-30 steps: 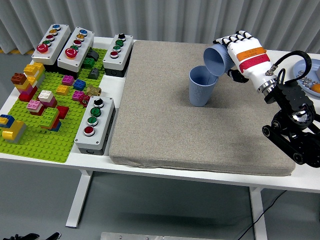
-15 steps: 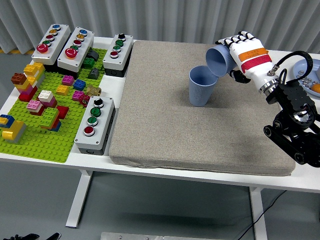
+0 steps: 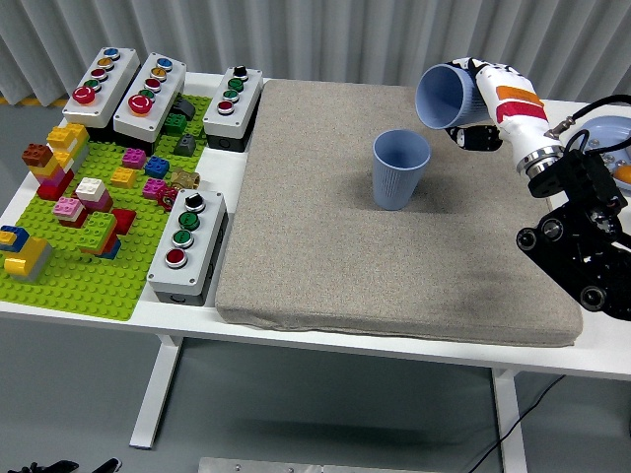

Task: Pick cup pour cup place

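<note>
- The brick board (image 3: 74, 266) and button boxes (image 3: 187, 246) fill the table's left; nothing there concerns me.
- The standing cup (image 3: 399, 168) sits upright on the grey mat (image 3: 325, 227), mouth open.
- My right hand (image 3: 488, 108) has its fingers wrapped around the tilted cup (image 3: 446, 96), up and right of the standing one, clear of it, mouth facing left.
- I judge pouring done: I should level the cup, then set it down beside its twin without knocking it.
</note>
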`<action>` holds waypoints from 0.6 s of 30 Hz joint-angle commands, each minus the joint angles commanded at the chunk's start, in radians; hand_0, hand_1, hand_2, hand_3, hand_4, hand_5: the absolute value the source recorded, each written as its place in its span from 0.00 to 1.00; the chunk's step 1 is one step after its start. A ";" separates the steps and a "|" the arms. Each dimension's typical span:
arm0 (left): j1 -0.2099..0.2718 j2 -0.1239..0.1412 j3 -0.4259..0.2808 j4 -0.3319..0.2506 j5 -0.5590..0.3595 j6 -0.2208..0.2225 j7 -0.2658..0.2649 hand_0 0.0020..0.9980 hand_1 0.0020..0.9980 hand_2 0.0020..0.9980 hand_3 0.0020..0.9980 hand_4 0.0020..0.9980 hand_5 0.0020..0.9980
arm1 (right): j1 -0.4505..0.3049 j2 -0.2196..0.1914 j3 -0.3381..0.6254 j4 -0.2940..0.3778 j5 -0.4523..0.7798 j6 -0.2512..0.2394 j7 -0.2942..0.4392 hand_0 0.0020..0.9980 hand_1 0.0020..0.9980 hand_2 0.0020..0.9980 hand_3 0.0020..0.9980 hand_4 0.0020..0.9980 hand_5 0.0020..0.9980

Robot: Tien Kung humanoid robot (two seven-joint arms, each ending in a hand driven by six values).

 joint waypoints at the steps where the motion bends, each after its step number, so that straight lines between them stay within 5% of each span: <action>1: 0.000 0.000 0.000 0.000 0.000 0.000 0.000 0.77 0.75 0.81 0.65 0.50 0.98 | -0.004 0.000 0.010 0.003 0.039 0.010 -0.004 0.89 0.71 0.60 0.62 0.67 0.00; 11: 0.001 -0.004 0.001 0.000 0.000 -0.001 -0.001 0.77 0.75 0.81 0.65 0.50 0.98 | -0.087 0.009 0.269 0.009 0.458 0.247 -0.100 0.88 0.72 0.61 0.63 0.67 0.00; 18: 0.000 -0.008 0.009 0.000 -0.007 -0.001 -0.002 0.77 0.75 0.81 0.65 0.50 0.98 | -0.125 0.016 0.311 -0.016 0.757 0.306 -0.066 0.88 0.72 0.60 0.63 0.67 0.00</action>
